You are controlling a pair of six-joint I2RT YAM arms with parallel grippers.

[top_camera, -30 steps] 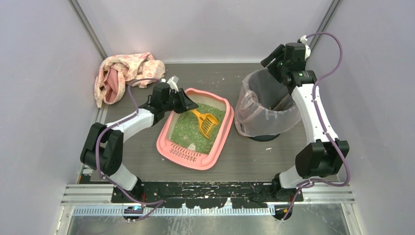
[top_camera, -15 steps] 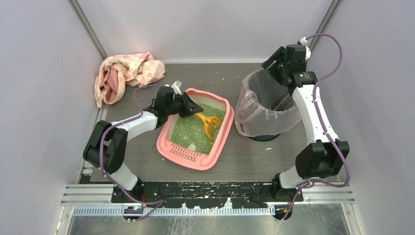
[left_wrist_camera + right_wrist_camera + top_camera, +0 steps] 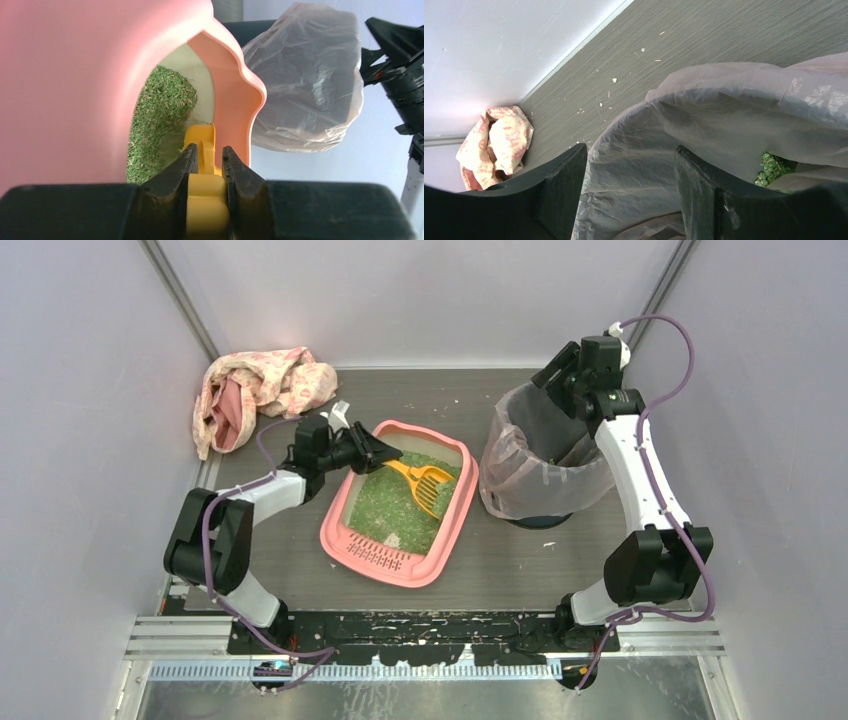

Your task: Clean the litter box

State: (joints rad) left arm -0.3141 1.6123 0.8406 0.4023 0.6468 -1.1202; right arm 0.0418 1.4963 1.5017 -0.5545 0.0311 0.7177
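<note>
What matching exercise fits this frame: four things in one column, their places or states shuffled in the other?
1. yellow scoop
2. crumpled cloth
3. left gripper
4. right gripper

A. open, over the lined bin
B. far left corner of the table
C. head inside the litter box
D. shut on the scoop's handle

Pairs: 1-C, 2-B, 3-D, 4-A

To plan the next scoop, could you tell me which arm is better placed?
Left: the left claw is shut on the yellow scoop, whose head lies in the litter box. The right claw hangs open above the lined bin.
</note>
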